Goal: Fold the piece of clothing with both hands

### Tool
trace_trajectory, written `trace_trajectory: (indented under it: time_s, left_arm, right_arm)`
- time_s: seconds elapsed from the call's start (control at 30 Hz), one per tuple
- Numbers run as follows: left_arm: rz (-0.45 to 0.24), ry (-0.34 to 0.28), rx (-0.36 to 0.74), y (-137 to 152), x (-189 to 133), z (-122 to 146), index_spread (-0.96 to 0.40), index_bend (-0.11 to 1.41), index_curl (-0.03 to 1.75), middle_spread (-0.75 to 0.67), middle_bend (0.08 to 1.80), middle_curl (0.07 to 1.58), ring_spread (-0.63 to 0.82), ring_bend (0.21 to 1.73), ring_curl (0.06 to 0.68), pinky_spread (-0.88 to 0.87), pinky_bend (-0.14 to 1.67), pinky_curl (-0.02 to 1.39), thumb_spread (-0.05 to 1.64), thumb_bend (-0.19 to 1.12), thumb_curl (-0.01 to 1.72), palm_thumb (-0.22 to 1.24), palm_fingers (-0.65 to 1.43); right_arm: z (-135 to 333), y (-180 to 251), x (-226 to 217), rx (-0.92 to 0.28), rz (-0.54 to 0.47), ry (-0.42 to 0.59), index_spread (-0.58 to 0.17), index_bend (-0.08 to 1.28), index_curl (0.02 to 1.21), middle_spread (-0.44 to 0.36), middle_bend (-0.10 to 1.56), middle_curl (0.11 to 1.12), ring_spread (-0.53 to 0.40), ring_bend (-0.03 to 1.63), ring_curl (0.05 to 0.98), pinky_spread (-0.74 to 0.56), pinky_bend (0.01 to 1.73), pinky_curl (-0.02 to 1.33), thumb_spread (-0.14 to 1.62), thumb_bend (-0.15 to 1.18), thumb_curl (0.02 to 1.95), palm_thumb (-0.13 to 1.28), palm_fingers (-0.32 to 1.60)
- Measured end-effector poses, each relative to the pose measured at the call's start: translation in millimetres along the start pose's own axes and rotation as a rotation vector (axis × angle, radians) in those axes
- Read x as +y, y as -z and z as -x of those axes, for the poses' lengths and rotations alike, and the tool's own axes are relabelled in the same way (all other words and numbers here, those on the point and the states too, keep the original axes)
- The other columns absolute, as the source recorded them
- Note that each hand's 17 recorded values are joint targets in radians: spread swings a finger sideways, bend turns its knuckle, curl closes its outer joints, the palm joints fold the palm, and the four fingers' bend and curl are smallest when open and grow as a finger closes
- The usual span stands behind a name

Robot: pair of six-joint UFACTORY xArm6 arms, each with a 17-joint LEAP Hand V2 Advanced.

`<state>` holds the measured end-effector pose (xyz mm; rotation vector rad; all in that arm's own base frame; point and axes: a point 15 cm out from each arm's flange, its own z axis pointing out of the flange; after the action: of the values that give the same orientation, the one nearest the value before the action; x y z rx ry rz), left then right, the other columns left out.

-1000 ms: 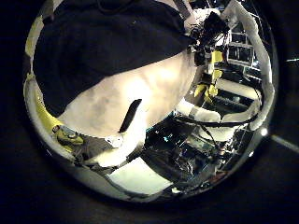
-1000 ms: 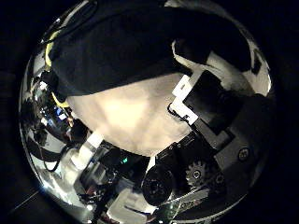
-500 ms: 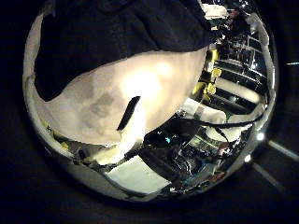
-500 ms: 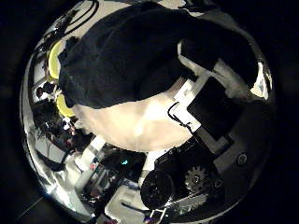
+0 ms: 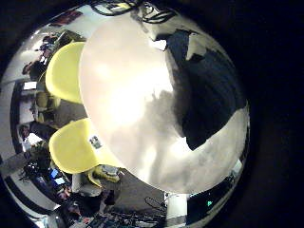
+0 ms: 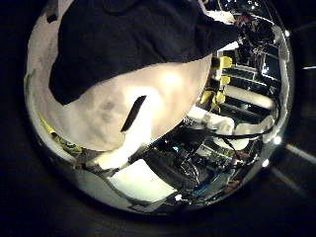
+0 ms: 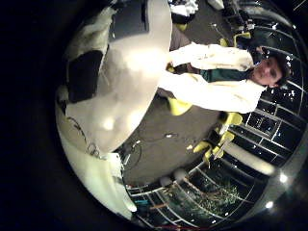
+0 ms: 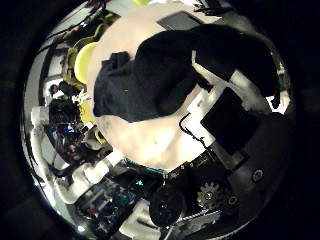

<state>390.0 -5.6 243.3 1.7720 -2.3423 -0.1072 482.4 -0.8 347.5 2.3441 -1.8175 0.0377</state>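
A dark garment lies rumpled on a pale round table. In the right thumb side palm view it sits some way below the palm. Parts of my right hand reach in over the garment's near edge; I cannot see whether they hold cloth. The left thumb side palm view shows the same garment close by, covering much of the table. The left little finger side palm view has the garment along one side of the table. Part of my left hand shows in the left thumb side palm view.
A slim dark strip on my left hand shows over the bare table beside the garment. Two flat dark things rest on the table in the right little finger side palm view. Two chairs stand at the table's edge.
The right palm's view has pulled back from the garment, so more of the cloth and table show. The left palm's view has shifted only slightly.
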Motion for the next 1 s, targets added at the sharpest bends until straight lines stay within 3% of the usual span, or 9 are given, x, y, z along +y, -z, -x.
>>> trace_trajectory:
  time_s: [0.17, 0.27, 0.57, 0.67, 0.73, 0.77, 0.8, 0.9, 1.0]
  left_arm:
    - [-0.071, 0.055, 0.009, 31, 24, 20, -0.11, 0.21, 0.41, 0.05, 0.19, 0.34, 0.08, 0.65, 0.222, 0.2, 0.3, 0.33, 1.16, -0.02, 0.31, 0.35, 0.31]
    - [-0.079, 0.119, 0.017, 30, 47, 43, -0.12, 0.21, 0.42, 0.04, 0.19, 0.35, 0.06, 0.64, 0.22, 0.18, 0.29, 0.33, 1.15, -0.02, 0.31, 0.36, 0.33]
    - [-0.061, 0.198, 0.043, 9, 93, 64, -0.15, 0.25, 0.46, 0.02, 0.19, 0.36, 0.03, 0.61, 0.212, 0.15, 0.26, 0.32, 1.15, -0.01, 0.33, 0.4, 0.36]
    - [-0.059, 0.198, 0.041, 2, 104, 61, -0.16, 0.25, 0.47, 0.02, 0.18, 0.36, 0.03, 0.61, 0.211, 0.15, 0.26, 0.32, 1.15, -0.02, 0.33, 0.41, 0.36]
    - [-0.053, 0.204, 0.039, -1, 112, 63, -0.16, 0.25, 0.48, 0.02, 0.18, 0.36, 0.03, 0.61, 0.211, 0.15, 0.26, 0.32, 1.15, -0.02, 0.33, 0.41, 0.36]
    - [-0.054, 0.209, 0.039, -2, 115, 63, -0.16, 0.24, 0.48, 0.01, 0.18, 0.36, 0.03, 0.61, 0.211, 0.15, 0.26, 0.32, 1.15, -0.02, 0.33, 0.41, 0.36]
    - [-0.057, 0.21, 0.037, -2, 117, 62, -0.16, 0.24, 0.48, 0.01, 0.18, 0.36, 0.03, 0.61, 0.211, 0.15, 0.26, 0.32, 1.15, -0.02, 0.33, 0.41, 0.36]
    - [-0.058, 0.198, 0.029, -2, 117, 55, -0.16, 0.24, 0.49, 0.01, 0.18, 0.36, 0.04, 0.61, 0.211, 0.15, 0.26, 0.32, 1.16, -0.02, 0.34, 0.43, 0.36]
    - [-0.071, 0.197, 0.027, 2, 116, 51, -0.16, 0.24, 0.49, 0.01, 0.18, 0.36, 0.04, 0.6, 0.211, 0.15, 0.26, 0.32, 1.16, -0.02, 0.34, 0.43, 0.36]
  right_arm:
    - [81, 42, -21, 0.031, -0.09, 0.134, -0.341, 1.12, 1.0, -0.172, 1.36, 0.93, -0.275, 1.43, 0.86, -0.24, 1.18, 1.21, 1.19, -0.01, 0.7, 1.05, 0.79]
    - [153, 42, -31, 0.048, -0.095, 0.253, -0.338, 1.13, 1.01, -0.173, 1.37, 0.93, -0.276, 1.42, 0.867, -0.24, 1.18, 1.22, 1.18, -0.01, 0.7, 1.06, 0.79]
    - [311, -46, -76, 0.081, -0.08, 0.518, -0.331, 1.12, 1.01, -0.175, 1.36, 0.92, -0.277, 1.41, 0.883, -0.24, 1.17, 1.26, 1.18, -0.03, 0.7, 1.01, 0.79]
    - [327, -49, -94, 0.066, -0.146, 0.533, -0.349, 0.91, 0.96, -0.176, 1.27, 0.88, -0.272, 1.41, 0.845, -0.27, 1.17, 1.18, 1.2, -0.04, 0.65, 0.86, 0.7]
    - [332, -38, -105, 0.05, -0.212, 0.532, -0.359, 0.61, 0.89, -0.201, 1.13, 0.83, -0.28, 1.44, 0.822, -0.32, 1.21, 1.13, 1.21, -0.03, 0.62, 0.82, 0.44]
    - [332, -26, -110, 0.036, -0.25, 0.526, -0.365, 0.41, 0.82, -0.228, 0.97, 0.78, -0.287, 1.43, 0.799, -0.35, 1.23, 1.1, 1.22, -0.02, 0.62, 0.81, 0.16]
    - [329, -14, -110, 0.022, -0.278, 0.519, -0.376, 0.32, 0.77, -0.249, 0.87, 0.74, -0.288, 1.42, 0.784, -0.39, 1.26, 1.06, 1.23, -0.02, 0.6, 0.8, 0.11]
    - [312, 9, -109, -0.013, -0.325, 0.512, -0.44, 0.21, 0.6, -0.231, 0.56, 0.58, -0.214, 1.12, 0.659, -0.25, 1.08, 1.0, 1.21, -0.02, 0.59, 0.8, -0.21]
    - [292, 23, -105, -0.062, -0.346, 0.521, -0.468, 0.13, 0.51, -0.188, 0.41, 0.5, -0.137, 0.96, 0.576, -0.14, 0.99, 0.94, 1.19, 0.0, 0.59, 0.84, -0.2]
